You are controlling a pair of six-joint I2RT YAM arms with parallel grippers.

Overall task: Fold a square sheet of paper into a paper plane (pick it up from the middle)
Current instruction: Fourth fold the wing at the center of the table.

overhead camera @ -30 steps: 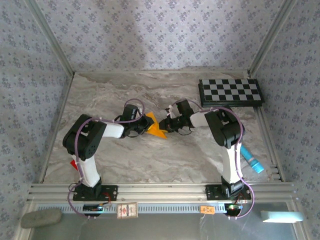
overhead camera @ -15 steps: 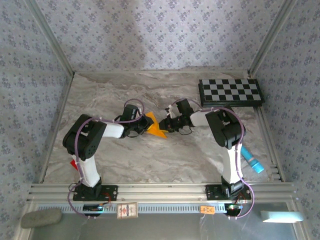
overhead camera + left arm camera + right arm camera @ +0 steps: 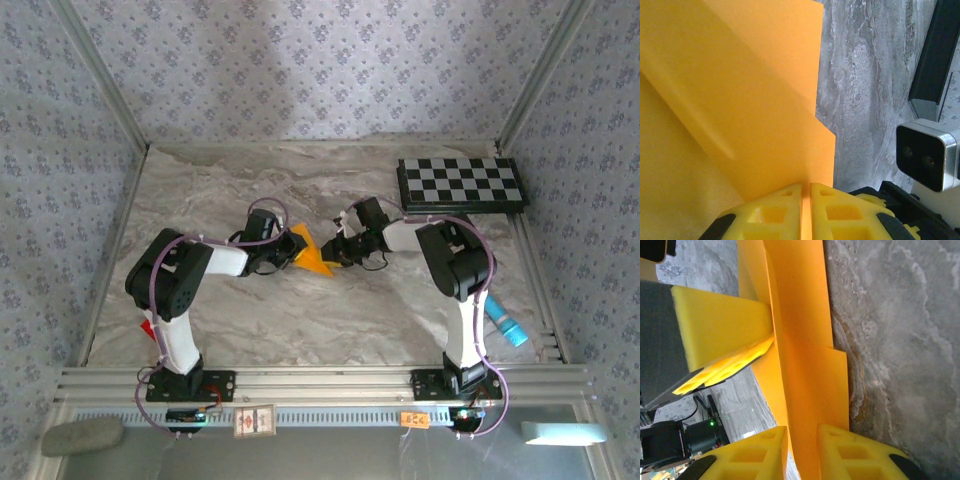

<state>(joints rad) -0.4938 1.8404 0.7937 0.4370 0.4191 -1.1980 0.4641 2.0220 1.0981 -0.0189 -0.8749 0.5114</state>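
Part-folded thin orange-yellow square sheet of paper [image 3: 313, 258] is kept between both grippers. Left gripper [image 3: 806, 186] is clamped on one edge, likely to anchor the crease. Right gripper [image 3: 802, 434] is seen slightly parted around the opposite edge; grip cannot be told.

Grey floral wallpaper walls [image 3: 320, 70] enclose a marble-patterned table [image 3: 300, 320] on 3 sides.

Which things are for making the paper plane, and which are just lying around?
For the job: folded orange-yellow paper sheet.
Just lying about: flat black-and-white checkerboard; light blue cylinder; small red piece.
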